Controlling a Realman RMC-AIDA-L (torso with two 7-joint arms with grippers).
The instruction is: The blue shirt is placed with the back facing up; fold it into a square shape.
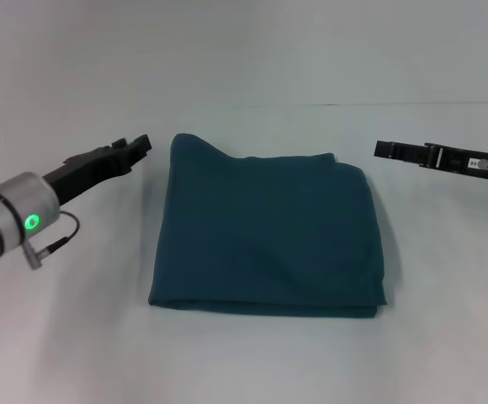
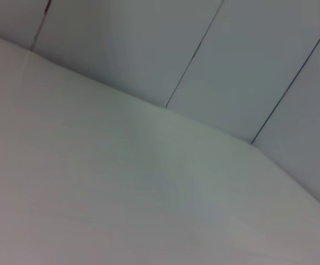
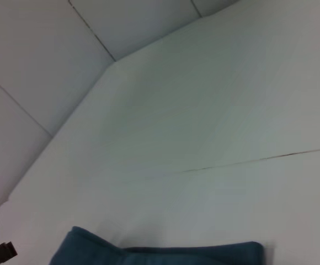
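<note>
blue shirt (image 1: 265, 231) folded square | left tool (image 1: 140, 145), right tool (image 1: 382, 150) flank it

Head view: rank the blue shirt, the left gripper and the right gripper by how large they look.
1. The blue shirt, by far the largest.
2. and 3. The left gripper and the right gripper look much alike in size, so no ranking between them.

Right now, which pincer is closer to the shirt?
The left. The left pincer hangs just off the shirt's far left corner, apart from it. The right pincer sits a little farther off, beyond the far right corner. Neither touches the cloth.
</note>
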